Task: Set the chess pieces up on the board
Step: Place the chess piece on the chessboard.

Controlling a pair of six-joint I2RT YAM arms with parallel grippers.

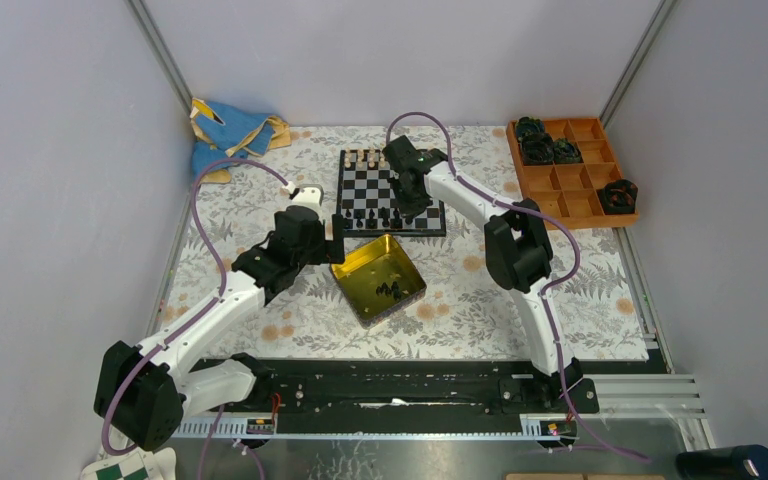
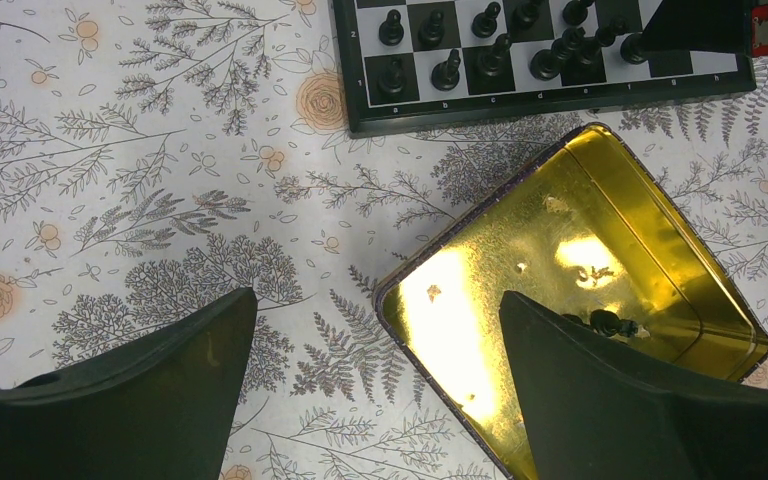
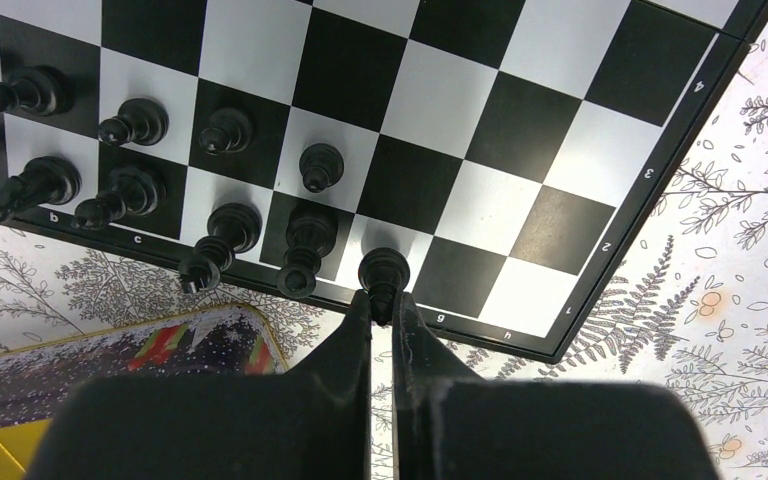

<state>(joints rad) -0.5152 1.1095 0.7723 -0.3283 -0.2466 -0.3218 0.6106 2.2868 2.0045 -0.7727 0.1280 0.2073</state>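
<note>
The right claw [image 3: 380, 300] is pinched shut on 1 black piece [image 3: 383, 270], holding it at a white square in the near row of the board [image 3: 560, 150]. It is just beside the other black pieces [image 3: 305, 240], which stand in 2 rows. The left claw [image 2: 375, 300] hangs wide open over a corner of the yellow tin [image 2: 660, 250]. A few loose pieces [image 2: 610, 322] lie inside the tin.

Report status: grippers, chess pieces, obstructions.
Right gripper shut on a black piece at the board near edge. Left gripper open at the yellow tin, loose pieces inside. Standing pieces crowd the held one.
</note>
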